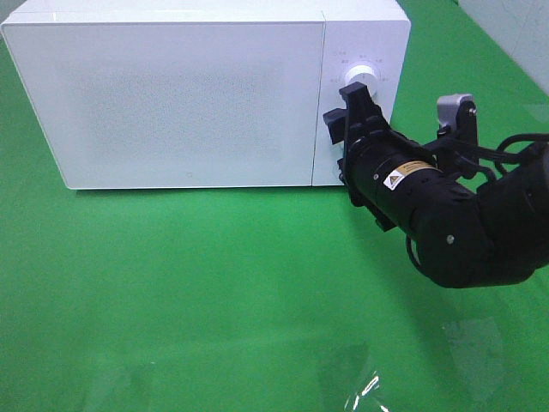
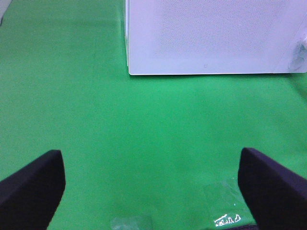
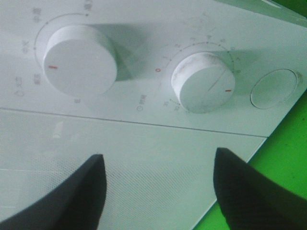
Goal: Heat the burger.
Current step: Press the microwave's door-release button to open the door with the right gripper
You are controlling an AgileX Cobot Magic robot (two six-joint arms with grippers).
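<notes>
The burger is out of view. The white microwave stands at the back of the green table with its door shut. My right gripper is right at the control panel, just below the upper white knob. The right wrist view shows my right gripper open with nothing between its dark fingers, a little off the panel. Two white knobs and a round button lie beyond it. My left gripper is open over the bare green cloth, well in front of the microwave.
Green cloth covers the table in front of the microwave. A shiny clear scrap lies near the front edge, and the clear scrap also shows in the left wrist view. The right arm's black body fills the right side.
</notes>
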